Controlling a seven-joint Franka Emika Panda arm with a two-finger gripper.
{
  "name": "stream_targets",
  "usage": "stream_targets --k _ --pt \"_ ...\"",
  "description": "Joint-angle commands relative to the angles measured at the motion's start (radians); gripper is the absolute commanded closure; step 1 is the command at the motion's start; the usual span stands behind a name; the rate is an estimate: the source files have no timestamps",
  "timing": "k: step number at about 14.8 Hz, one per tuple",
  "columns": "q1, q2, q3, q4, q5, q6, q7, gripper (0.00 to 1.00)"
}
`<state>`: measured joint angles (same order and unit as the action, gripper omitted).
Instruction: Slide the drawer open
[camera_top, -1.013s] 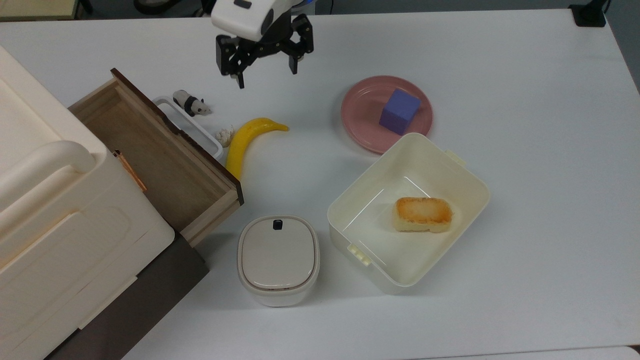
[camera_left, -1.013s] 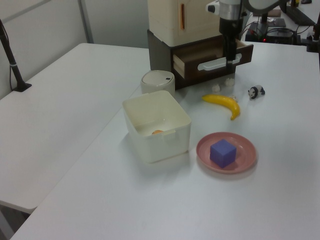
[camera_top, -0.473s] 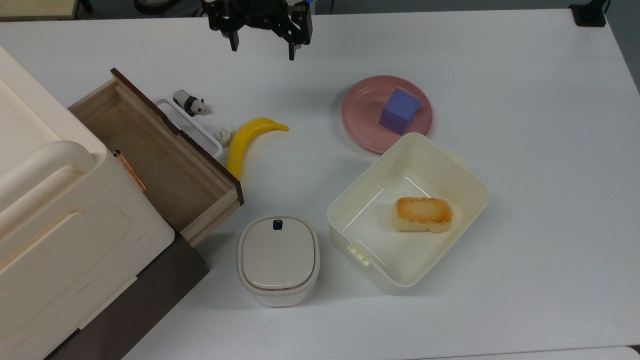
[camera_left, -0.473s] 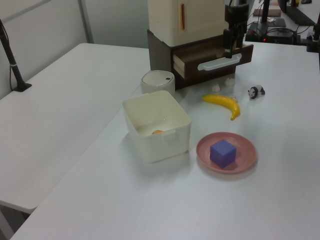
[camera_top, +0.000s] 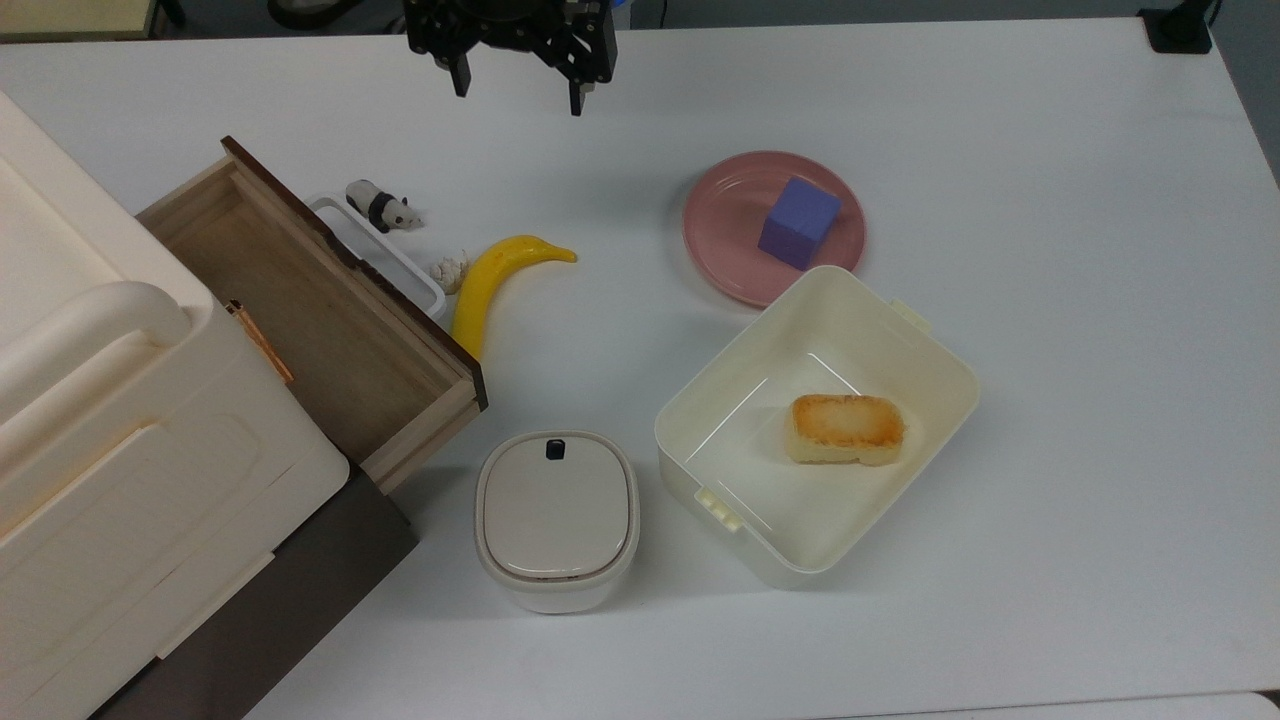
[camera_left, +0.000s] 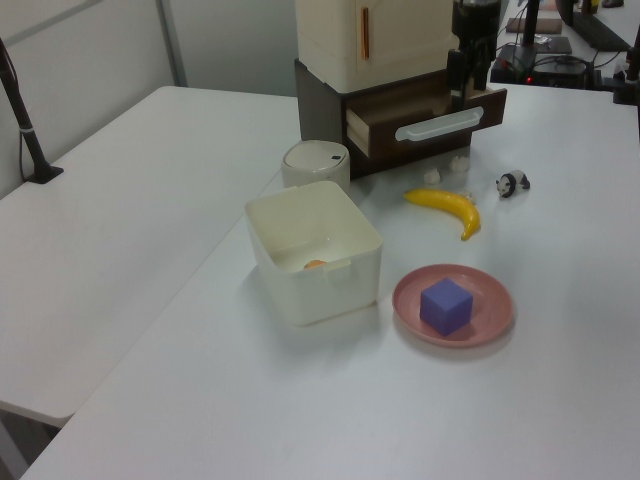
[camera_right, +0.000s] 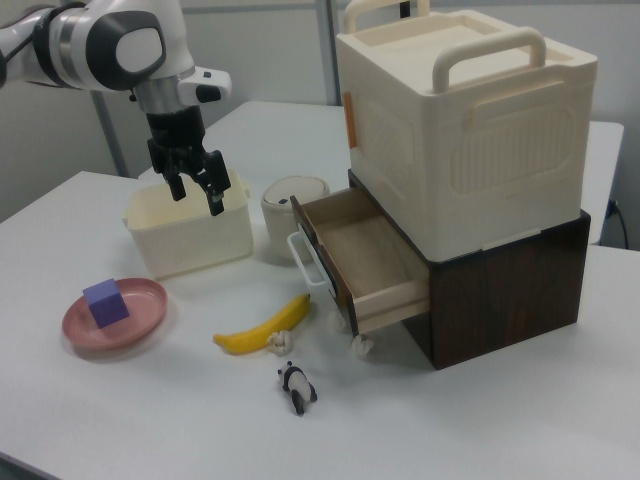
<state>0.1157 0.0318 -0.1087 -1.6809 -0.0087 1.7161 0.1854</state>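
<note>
The drawer (camera_right: 365, 258) stands pulled out from the dark cabinet (camera_right: 505, 290) under the cream box (camera_right: 465, 125). I judge it a stiff, light wooden box that slides straight. Its white loop handle (camera_top: 385, 255) is the place to grip. My gripper (camera_right: 195, 185) hangs raised, well apart from it, fingers spread, holding nothing.

One white counter (camera_top: 1050, 300). One wide shallow light-wood drawer (camera_top: 310, 310) with dark brown front and white loop handle, one big cream plastic box (camera_right: 465, 130) with two handles on top of the dark brown cabinet (camera_right: 510, 290). One yellow banana (camera_top: 495, 280), one small panda figure (camera_top: 382, 207), one pink round plate (camera_top: 725, 235) carrying one purple cube (camera_top: 798, 222). One cream rectangular plastic tub (camera_top: 930, 400) holding one toasted bread piece (camera_top: 846, 428). One small rounded white lidded bin (camera_top: 556, 518). One black two-finger hand (camera_top: 515, 90), fingers spread.
</note>
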Motion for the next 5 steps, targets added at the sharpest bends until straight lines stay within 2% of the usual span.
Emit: stream_targets --k 1,5 --pt "0.006 0.013 0.000 0.007 0.021 -0.023 0.012 0.00" --pt "0.002 0.005 -0.002 0.007 0.032 -0.026 0.019 0.00"
